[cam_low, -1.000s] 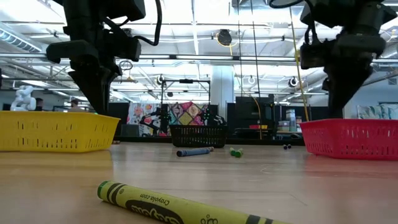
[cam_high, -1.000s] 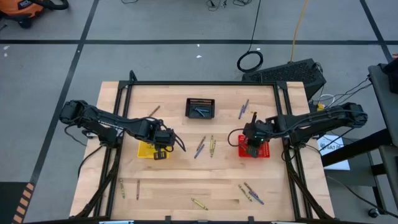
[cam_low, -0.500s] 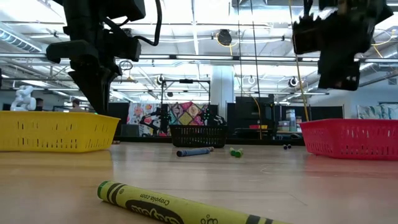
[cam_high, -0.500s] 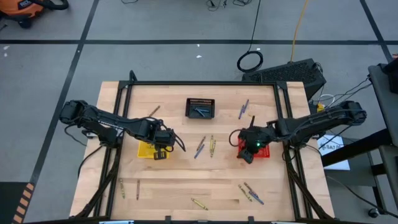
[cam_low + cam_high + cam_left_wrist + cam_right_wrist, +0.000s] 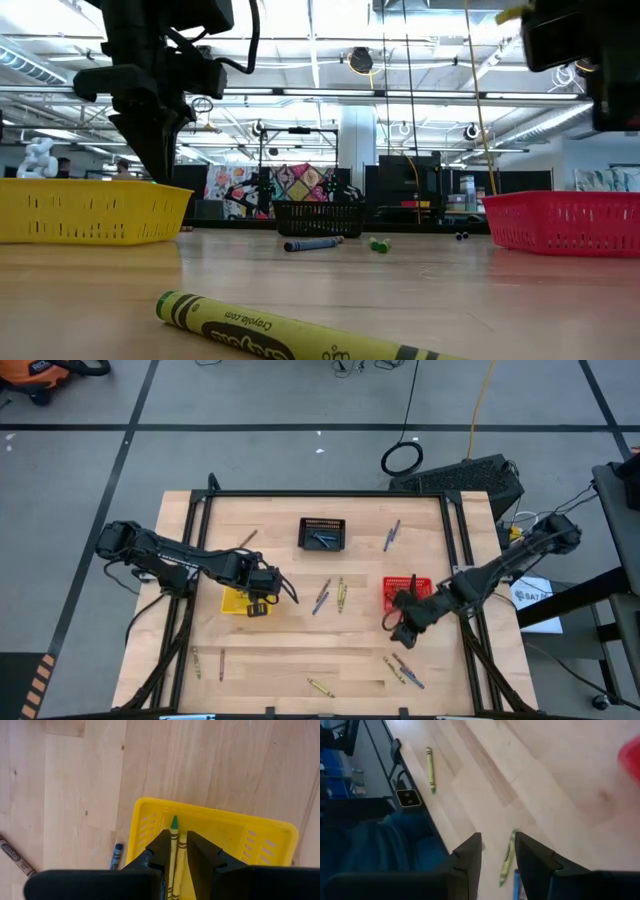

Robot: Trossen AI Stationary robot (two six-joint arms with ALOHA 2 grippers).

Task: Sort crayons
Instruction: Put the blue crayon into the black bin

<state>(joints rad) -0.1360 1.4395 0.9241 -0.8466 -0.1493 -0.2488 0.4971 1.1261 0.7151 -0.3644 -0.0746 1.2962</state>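
Note:
My left gripper (image 5: 258, 606) reaches down into the yellow basket (image 5: 236, 601). It is open by a narrow gap. In the left wrist view (image 5: 178, 839) two yellow-green crayons (image 5: 174, 845) lie on the basket's floor between its fingers; whether they touch, I cannot tell. My right gripper (image 5: 400, 632) is open and empty, above the table just near of the red basket (image 5: 412, 590). In the right wrist view (image 5: 497, 851) a yellow-green crayon (image 5: 507, 857) and a blue one (image 5: 516, 885) lie on the wood below it.
A black basket (image 5: 322, 533) with crayons stands at the far middle. Loose crayons lie mid-table (image 5: 330, 595), at the far side (image 5: 392, 534), near left (image 5: 196, 662), near middle (image 5: 320, 687) and near right (image 5: 405, 670). One lies close to the low camera (image 5: 290, 335).
My right gripper has risen out of the red basket and gone toward the table's near edge, tipping forward. It now hangs over the loose crayons at the near right.

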